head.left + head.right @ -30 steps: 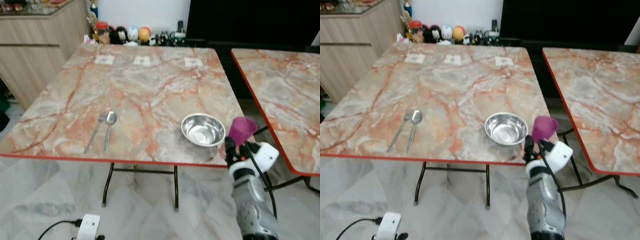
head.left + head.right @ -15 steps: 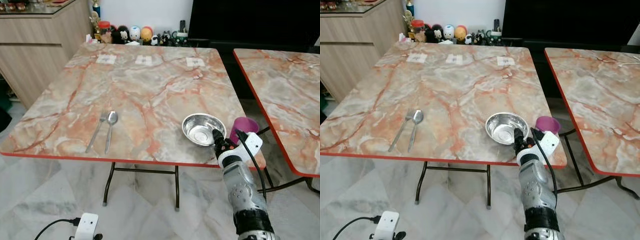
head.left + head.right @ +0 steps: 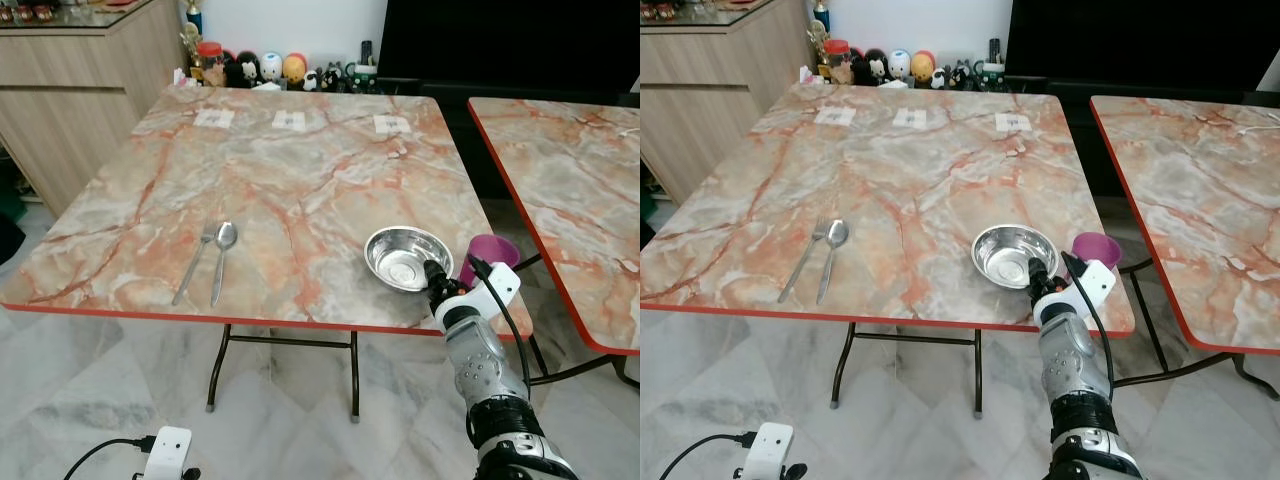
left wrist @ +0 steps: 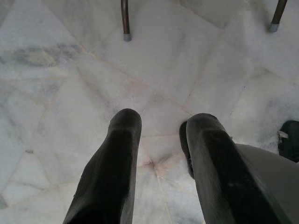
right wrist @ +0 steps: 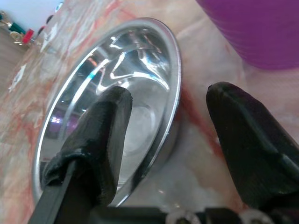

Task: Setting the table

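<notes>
A steel bowl (image 3: pixel 405 258) sits near the front right corner of the marble table (image 3: pixel 300 170). A purple cup (image 3: pixel 488 258) stands upright just right of it, at the table's edge. My right gripper (image 3: pixel 437 278) is open between bowl and cup. In the right wrist view the right gripper (image 5: pixel 170 100) straddles the bowl (image 5: pixel 117 93) rim, one finger over the bowl, the other below the cup (image 5: pixel 261 28). A fork (image 3: pixel 193 263) and a spoon (image 3: pixel 221 258) lie side by side at the front left. My left gripper (image 4: pixel 163 123) hangs open over the floor.
A second marble table (image 3: pixel 570 170) stands to the right across a narrow gap. Figurines (image 3: pixel 270 70) and three white cards (image 3: pixel 290 120) line the far edge. A wooden cabinet (image 3: pixel 80 90) is at the left. A white device with a cable (image 3: pixel 170 450) is mounted on my left gripper.
One second ago my right gripper held the purple cup tilted near the table's right edge. The cup now stands on the table, released, and the gripper has shifted left to the bowl's rim.
</notes>
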